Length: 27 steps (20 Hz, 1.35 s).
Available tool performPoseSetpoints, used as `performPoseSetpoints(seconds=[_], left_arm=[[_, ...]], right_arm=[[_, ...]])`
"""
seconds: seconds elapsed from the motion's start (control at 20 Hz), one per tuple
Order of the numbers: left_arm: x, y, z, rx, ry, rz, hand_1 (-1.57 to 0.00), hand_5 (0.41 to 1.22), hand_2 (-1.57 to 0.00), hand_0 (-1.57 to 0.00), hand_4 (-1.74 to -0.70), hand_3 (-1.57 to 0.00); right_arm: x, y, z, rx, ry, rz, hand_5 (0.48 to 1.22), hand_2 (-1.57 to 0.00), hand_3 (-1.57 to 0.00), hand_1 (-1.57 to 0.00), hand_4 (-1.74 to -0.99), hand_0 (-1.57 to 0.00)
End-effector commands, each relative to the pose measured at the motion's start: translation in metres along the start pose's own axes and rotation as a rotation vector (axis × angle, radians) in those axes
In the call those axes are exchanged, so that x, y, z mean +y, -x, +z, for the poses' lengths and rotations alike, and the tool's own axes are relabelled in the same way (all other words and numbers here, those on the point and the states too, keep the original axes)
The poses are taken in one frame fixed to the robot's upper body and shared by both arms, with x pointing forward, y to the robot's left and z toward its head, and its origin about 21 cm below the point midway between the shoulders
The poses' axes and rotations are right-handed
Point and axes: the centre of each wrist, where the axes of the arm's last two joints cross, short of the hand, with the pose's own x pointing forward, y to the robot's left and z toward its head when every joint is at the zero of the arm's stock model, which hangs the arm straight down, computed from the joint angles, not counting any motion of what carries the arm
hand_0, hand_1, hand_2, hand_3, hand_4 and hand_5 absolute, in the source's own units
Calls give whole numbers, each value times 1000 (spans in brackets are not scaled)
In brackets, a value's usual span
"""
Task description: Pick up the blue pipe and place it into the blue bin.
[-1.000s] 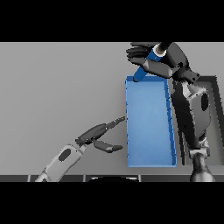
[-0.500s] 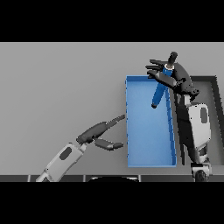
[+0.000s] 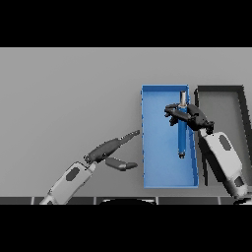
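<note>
The right robot hand (image 3: pixel 189 115) curls around the blue pipe (image 3: pixel 181 129), which lies lengthwise inside the blue bin (image 3: pixel 160 167). Best to loosen the fingers gently, then lift straight up. The left robot hand (image 3: pixel 110 150) rests open on the desk (image 3: pixel 69 98).

Count on the grey desk (image 3: pixel 69 93): one pipe, two bins, two hands.

There is one long blue pipe with a grey end (image 3: pixel 181 133), one shallow rectangular blue bin (image 3: pixel 157 162), one dark grey rectangular bin (image 3: pixel 224 106), and two dark hands: left hand (image 3: pixel 110 150), right hand (image 3: pixel 189 115).
</note>
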Motion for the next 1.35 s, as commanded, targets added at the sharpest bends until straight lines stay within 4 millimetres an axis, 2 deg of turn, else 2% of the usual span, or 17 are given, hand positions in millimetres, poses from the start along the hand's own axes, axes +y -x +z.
performPoseSetpoints(seconds=[0.0,0.05,0.1,0.15,0.2,0.3,0.4,0.55,0.75,0.85,0.9,1.0,1.15,1.3], left_arm=[[0,-1,-1,4,-1,0,1,453,1,1,-886,1],[-1,0,-2,8,-2,1,1,454,1,1,-885,1],[-4,-1,-5,5,0,-4,1,453,1,1,-885,1],[-2,0,-4,3,-6,-5,1,454,1,1,-886,1],[-2,-4,-5,-1,-6,-6,1,453,1,1,-888,1],[0,-2,-3,9,-7,-4,1,452,1,1,-891,1],[1,-3,-4,-1,-4,-3,1,453,1,1,-895,1],[2,-3,-4,-4,-6,-2,1,450,1,1,-899,1],[-1,1,-3,2,-4,10,1,458,1,1,-912,1],[2,-3,-7,9,-5,9,1,460,1,1,-914,1],[-3,1,-8,2,1,12,1,462,1,1,-915,1],[-2,2,-5,12,2,16,1,465,1,1,-920,1],[6,5,-6,25,-9,16,1,467,1,1,-920,1],[3,5,-5,9,-1,24,1,468,1,1,-920,1]], right_arm=[[-1,5,-2,51,5,-19,1150,-1114,-897,-1167,-1503,-1306],[1,5,-5,92,7,-23,1164,-891,-718,-933,-1455,-1045],[2,7,-7,147,17,-34,1176,-712,-574,-746,-1392,-836],[3,9,-9,177,9,-47,1157,-570,-459,-597,-1338,-668],[4,8,-8,197,-11,13,1141,-456,-367,-477,-1285,-534],[9,10,-10,220,-13,111,1028,-291,-234,-305,-1208,-342],[7,10,-11,227,16,205,924,-186,-150,-195,-1165,-218],[12,17,-14,215,20,298,821,-95,-76,-99,-1125,-111],[7,21,-18,216,65,322,717,-38,-31,-40,-1124,-45],[11,19,-18,192,49,300,702,-24,-19,-25,-1120,-28],[9,23,-19,183,48,297,695,-19,-15,-20,-1119,-23],[5,16,-16,192,63,298,680,-12,-9,-12,-1127,-14],[4,20,-17,194,35,309,673,-7,-6,-8,-1129,-9],[2,24,-18,185,27,295,677,-7,-6,-8,-1129,-9]])
